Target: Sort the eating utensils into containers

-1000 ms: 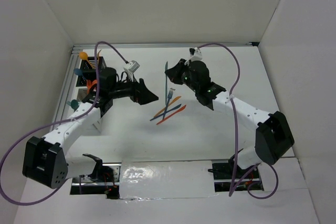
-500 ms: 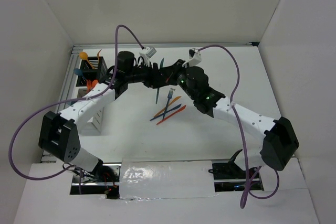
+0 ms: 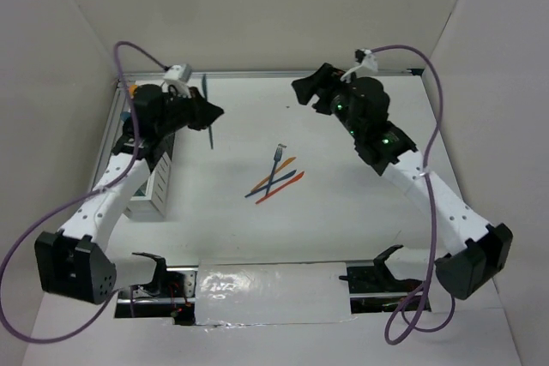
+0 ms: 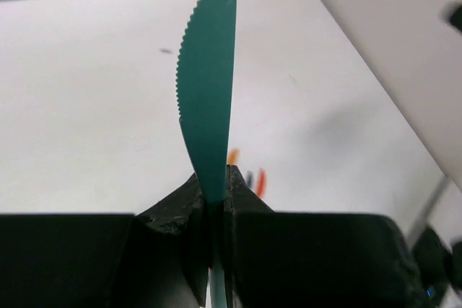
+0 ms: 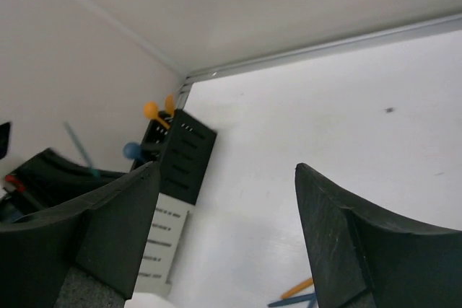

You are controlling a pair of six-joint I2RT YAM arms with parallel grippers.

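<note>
Your desk (image 3: pixel 343 212) carries a row of bins (image 3: pixel 159 184) along its left edge. The black bin (image 5: pixel 189 155) at the far left corner holds orange and blue spoons (image 5: pixel 150 111). Your right gripper (image 5: pixel 227 214) hangs near the far edge, its jaws spread wide. Your left gripper (image 4: pixel 214 200), near the far left corner beside the bins, pinches a teal knife (image 4: pixel 206 91) by its handle, serrated blade pointing outward. Loose orange and blue utensils (image 3: pixel 274 179) lie bunched at mid-desk, one apparently a fork.

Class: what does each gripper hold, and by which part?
The left gripper holds a teal plastic knife, jaws shut on its handle just below the serrated blade. The right gripper is open, empty.
</note>
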